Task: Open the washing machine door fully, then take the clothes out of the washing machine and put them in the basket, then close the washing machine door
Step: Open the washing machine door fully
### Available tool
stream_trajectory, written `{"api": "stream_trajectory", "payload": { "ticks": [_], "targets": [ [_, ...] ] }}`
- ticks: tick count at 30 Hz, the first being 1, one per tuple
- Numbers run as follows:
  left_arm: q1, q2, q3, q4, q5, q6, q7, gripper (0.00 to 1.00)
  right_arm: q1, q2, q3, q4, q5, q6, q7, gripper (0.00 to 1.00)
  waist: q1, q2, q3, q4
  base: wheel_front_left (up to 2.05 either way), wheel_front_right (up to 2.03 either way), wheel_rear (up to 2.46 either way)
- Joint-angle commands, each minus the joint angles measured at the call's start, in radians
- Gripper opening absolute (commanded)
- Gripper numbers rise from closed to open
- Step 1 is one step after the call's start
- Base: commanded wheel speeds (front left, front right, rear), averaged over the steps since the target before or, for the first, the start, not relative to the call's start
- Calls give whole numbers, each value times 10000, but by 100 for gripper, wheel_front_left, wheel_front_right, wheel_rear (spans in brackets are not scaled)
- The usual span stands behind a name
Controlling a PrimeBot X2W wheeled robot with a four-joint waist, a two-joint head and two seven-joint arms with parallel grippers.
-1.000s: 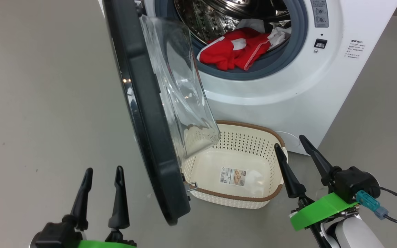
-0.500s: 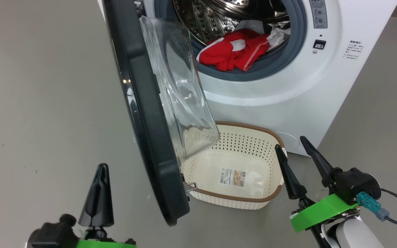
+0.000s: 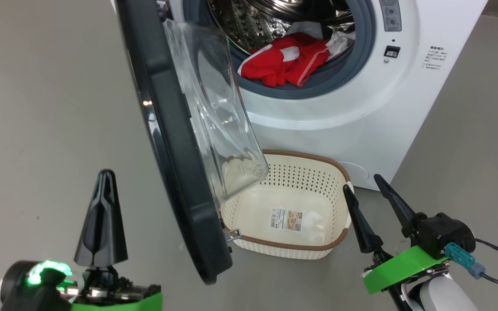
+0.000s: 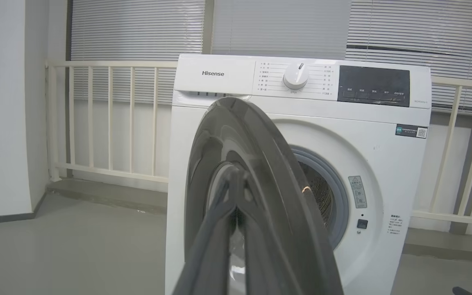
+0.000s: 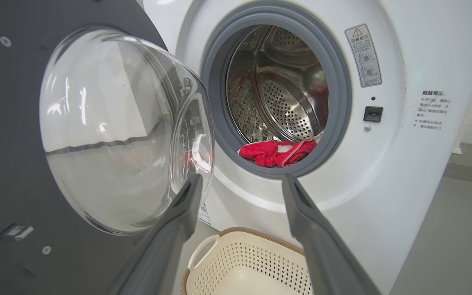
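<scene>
The washing machine [image 3: 361,108] is a white box-form front-loader with a perforated steel drum [image 5: 285,102] ringed by a grey rubber gasket [image 5: 215,102]. Its round door [image 3: 175,172], a wide glossy black rim carrying a bulging clear glass bowl [image 3: 214,121], stands part-open, swung out from the machine's left side. The clothes [image 3: 283,65], soft red fabric with white panels and stitched trim, lie crumpled inside the machine at the front lip of the drum. The basket [image 3: 292,248], cream perforated plastic with a brown woven-look rim and a label sticker [image 3: 290,219] on its bottom, sits on the grey floor [image 3: 59,108] directly in front of the machine, below the opening. The left gripper [image 3: 103,177] stands upright left of the machine's door, apart from it, its 2 fingers pressed together on nothing. The right gripper [image 3: 360,181] is in front of the machine at the basket's right end, its 2 fingers spread wide, gripping nothing and aimed toward the drum opening.
</scene>
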Motion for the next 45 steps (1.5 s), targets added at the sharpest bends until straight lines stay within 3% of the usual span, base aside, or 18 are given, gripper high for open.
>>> {"api": "stream_trajectory", "payload": {
  "ticks": [1, 11, 22, 45],
  "targets": [
    [-466, 160, 221, -652, 169, -78, -12, 0, -208, 53, 270, -208, 78, 48, -62, 100, 0, 0, 33, -63, 0, 0, 0],
    [-1033, 291, -862, -2289, 464, -534, 767, 0, -303, 53, 331, -69, 120, 48, -63, 100, 0, 0, 31, -312, 0, 0, 0],
    [-849, 333, -2058, -1871, -7, -1061, 1904, 0, -345, 53, 419, -70, 199, 48, -63, 100, 0, 0, 16, -737, 0, 0, 0],
    [-542, 455, -1806, -15, -306, -440, 2752, 0, -462, 53, 298, -149, 22, 48, -63, 100, 0, 0, 496, -1241, 0, 0, 0]
  ]
}}
